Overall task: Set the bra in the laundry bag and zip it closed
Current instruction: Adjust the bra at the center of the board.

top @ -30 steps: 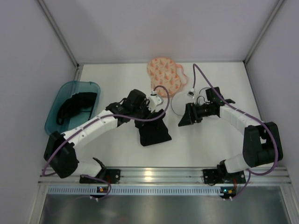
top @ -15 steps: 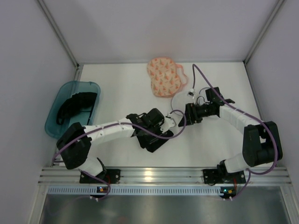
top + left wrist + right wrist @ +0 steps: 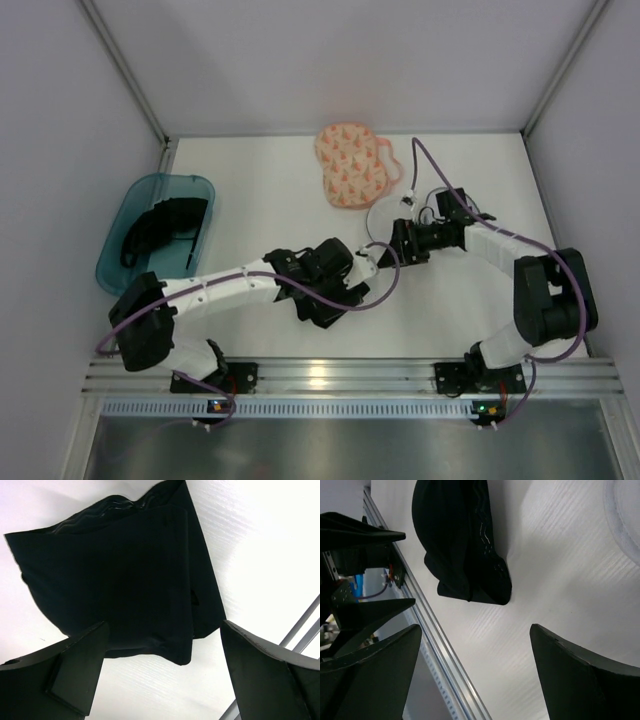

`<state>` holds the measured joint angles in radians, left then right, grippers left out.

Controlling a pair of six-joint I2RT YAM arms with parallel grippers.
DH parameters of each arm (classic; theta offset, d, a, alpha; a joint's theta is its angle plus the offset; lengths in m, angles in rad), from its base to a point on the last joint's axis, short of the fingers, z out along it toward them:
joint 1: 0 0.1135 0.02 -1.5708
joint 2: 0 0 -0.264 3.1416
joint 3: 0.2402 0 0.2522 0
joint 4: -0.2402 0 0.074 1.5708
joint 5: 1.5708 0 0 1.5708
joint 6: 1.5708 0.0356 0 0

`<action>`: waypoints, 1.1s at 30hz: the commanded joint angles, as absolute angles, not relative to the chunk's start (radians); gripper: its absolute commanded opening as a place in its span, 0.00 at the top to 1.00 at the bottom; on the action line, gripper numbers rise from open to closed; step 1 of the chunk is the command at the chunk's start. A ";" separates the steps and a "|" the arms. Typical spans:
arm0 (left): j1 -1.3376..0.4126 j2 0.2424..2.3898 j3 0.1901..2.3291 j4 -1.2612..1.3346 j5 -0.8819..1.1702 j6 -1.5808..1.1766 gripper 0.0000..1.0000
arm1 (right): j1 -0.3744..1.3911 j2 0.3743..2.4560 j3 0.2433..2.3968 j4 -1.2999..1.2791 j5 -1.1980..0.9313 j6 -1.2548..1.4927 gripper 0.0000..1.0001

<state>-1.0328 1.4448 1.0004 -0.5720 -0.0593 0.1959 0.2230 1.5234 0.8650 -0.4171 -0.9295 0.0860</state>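
While left fingers (image 3: 65, 675) hover spread, bra (image 3: 115, 575) lies folded, black, flat.

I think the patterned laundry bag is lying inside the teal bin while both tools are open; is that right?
Not quite: the top external view shows the laundry bag on the table at its far edge, apart from the teal bin. The left tool and right tool are indeed open.
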 commanded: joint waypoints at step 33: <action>-1.132 1.097 0.667 -0.262 -0.207 0.367 0.01 | 0.474 1.960 0.999 -0.176 -0.998 0.517 0.80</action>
<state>-1.0851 1.1587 0.6910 -0.3241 -0.1593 0.3164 0.4629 1.9503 0.9504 -0.1997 -0.9707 0.5060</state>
